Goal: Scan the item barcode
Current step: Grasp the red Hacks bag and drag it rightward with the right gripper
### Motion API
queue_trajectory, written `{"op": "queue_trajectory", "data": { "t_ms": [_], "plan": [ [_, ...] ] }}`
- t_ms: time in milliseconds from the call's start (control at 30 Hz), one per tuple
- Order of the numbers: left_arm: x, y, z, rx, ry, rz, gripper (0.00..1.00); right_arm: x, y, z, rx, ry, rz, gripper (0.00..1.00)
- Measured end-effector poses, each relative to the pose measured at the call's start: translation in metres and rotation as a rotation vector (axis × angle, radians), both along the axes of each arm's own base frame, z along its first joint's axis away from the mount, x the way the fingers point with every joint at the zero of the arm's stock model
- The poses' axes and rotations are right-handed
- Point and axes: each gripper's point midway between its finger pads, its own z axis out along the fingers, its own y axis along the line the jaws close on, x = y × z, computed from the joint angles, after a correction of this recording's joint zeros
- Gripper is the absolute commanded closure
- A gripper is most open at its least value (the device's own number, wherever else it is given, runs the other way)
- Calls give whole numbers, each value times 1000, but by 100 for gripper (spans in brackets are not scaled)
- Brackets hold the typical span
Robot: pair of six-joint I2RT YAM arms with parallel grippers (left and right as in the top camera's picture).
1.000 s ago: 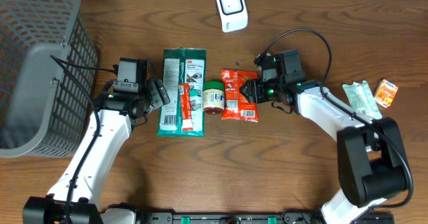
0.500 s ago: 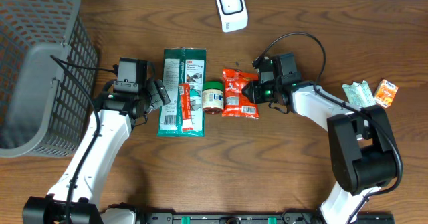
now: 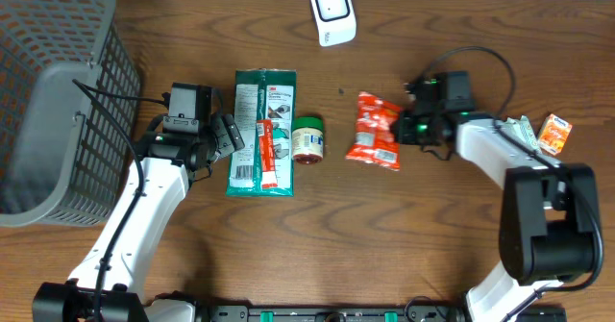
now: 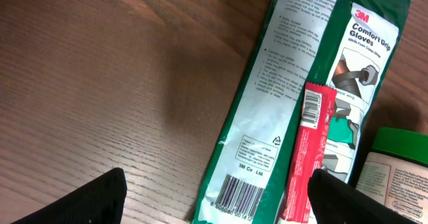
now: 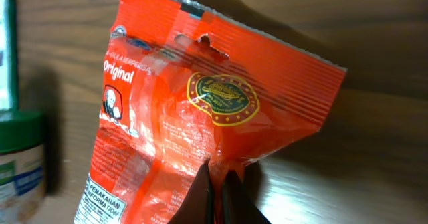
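Bag: the red snack bag [image 3: 375, 130] is right of centre on the table [image 3: 317, 235], between the jar [image 3: 307, 139] and the right gripper [image 3: 409, 130], below the scanner [image 3: 332, 12].
Handling: probably light, soft and crinkly. The film looks slick and likely buckles rather than holding flat.
Hold: the flat sealed edge is the best place, since it is stiffer than the puffed middle and keeps the printed panel uncovered.
Right gripper: clamped together on a pinch of film at the bag's near edge. Whether the bag is clear of the wood I cannot tell.
Left gripper: the left gripper [image 3: 229, 135] is spread wide beside the gloves pack [image 3: 250, 120], holding nothing.
Change: a second ago the bag lay just beside the jar with the right jaws apart at its edge. Now it is gripped, drawn right, well apart from the jar and tilted.
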Motion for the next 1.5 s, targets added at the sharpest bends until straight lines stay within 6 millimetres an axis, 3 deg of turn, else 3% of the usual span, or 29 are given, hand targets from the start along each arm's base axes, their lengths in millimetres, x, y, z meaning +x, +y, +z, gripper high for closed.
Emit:
{"op": "queue_trajectory", "data": {
  "t_ms": [100, 233, 267, 367, 433, 500, 700, 833, 1000, 1167, 1333, 1500],
  "plan": [
    [0, 0, 0, 0, 0, 0, 13, -1, -27, 1, -10, 19, -61, 99],
    [0, 0, 0, 0, 0, 0, 13, -3, -47, 3, -6, 36, -109, 93],
    [0, 0, 0, 0, 0, 0, 13, -4, -49, 5, 1, 39, -113, 89],
    [0, 0, 0, 0, 0, 0, 13, -6, -48, 12, 20, 36, -109, 63],
    [0, 0, 0, 0, 0, 0, 13, -9, -46, 19, 30, 34, -102, 56],
    [0, 0, 0, 0, 0, 0, 13, -12, -45, 28, 34, 23, -93, 57],
    [0, 0, 0, 0, 0, 0, 14, -16, -42, 67, 40, -53, -80, 77],
    [0, 0, 0, 0, 0, 0, 13, -18, -30, 79, 41, -83, -51, 81],
    [0, 0, 0, 0, 0, 0, 13, -23, -6, 70, -1, -66, 10, 82],
    [0, 0, 0, 0, 0, 0, 13, -33, 18, 48, -67, -17, 76, 81],
    [0, 0, 0, 0, 0, 0, 13, -39, 29, 13, -162, 39, 112, 78],
    [0, 0, 0, 0, 0, 0, 13, -36, 33, -3, -180, 49, 125, 83]
  ]
}}
